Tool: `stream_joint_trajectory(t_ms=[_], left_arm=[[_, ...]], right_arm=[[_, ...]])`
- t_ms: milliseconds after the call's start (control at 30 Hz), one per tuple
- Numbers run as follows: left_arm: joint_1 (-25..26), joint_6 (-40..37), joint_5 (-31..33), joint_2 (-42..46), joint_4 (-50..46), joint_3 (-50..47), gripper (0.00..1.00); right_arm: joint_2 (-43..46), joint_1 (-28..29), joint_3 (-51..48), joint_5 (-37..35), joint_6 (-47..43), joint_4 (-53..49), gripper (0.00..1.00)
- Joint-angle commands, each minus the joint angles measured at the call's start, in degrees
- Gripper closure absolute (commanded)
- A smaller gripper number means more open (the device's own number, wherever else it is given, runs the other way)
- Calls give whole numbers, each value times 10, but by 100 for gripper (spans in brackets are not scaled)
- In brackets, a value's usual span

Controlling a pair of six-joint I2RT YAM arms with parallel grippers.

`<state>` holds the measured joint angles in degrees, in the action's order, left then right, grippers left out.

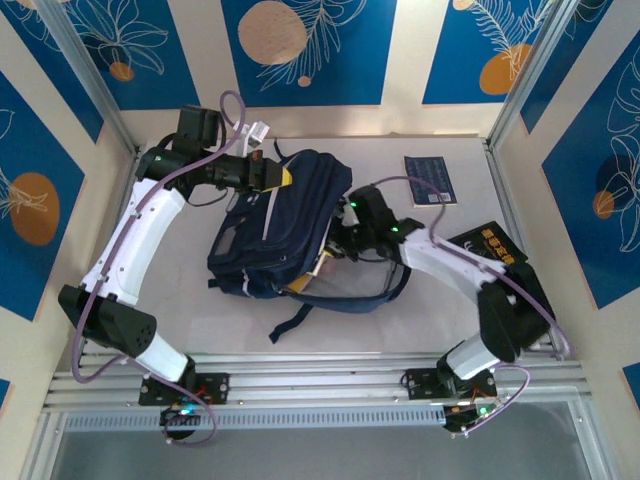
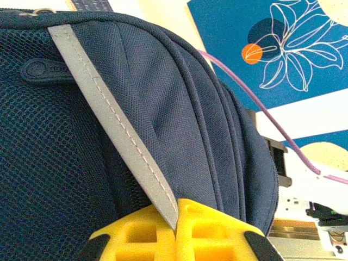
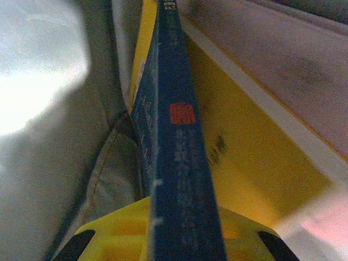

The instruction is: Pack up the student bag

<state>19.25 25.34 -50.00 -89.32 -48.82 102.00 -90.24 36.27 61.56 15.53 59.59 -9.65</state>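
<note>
The left tool (image 2: pixel 176 220) is clamping tight on a pale grey strip (image 2: pixel 109 125) at the far end of the student bag (image 1: pixel 285 230). The bag is lying on its side in the middle of the surface (image 1: pixel 380 325), between both arms. The right tool (image 3: pixel 185 234) is sitting inside the bag's open mouth, clamping a blue-spined book (image 3: pixel 176 125) with a yellow cover.
</note>
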Motion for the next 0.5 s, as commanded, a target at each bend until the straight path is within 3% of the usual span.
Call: stream_joint_trajectory(t_ms=[0, 133, 200, 267, 467], left_arm=[[-2, 9, -88, 33, 114, 18, 100], [-2, 13, -86, 32, 117, 18, 100], [-2, 10, -81, 31, 112, 19, 100], [-4, 10, -74, 31, 107, 20, 100], [-5, -19, -33, 46, 67, 32, 100]], right_arm=[[-92, 39, 85, 3, 29, 22, 90], [-172, 63, 145, -19, 77, 48, 74], [-180, 66, 146, -40, 92, 76, 60], [-176, 64, 154, -61, 85, 70, 44], [-107, 60, 133, -56, 13, 59, 17]])
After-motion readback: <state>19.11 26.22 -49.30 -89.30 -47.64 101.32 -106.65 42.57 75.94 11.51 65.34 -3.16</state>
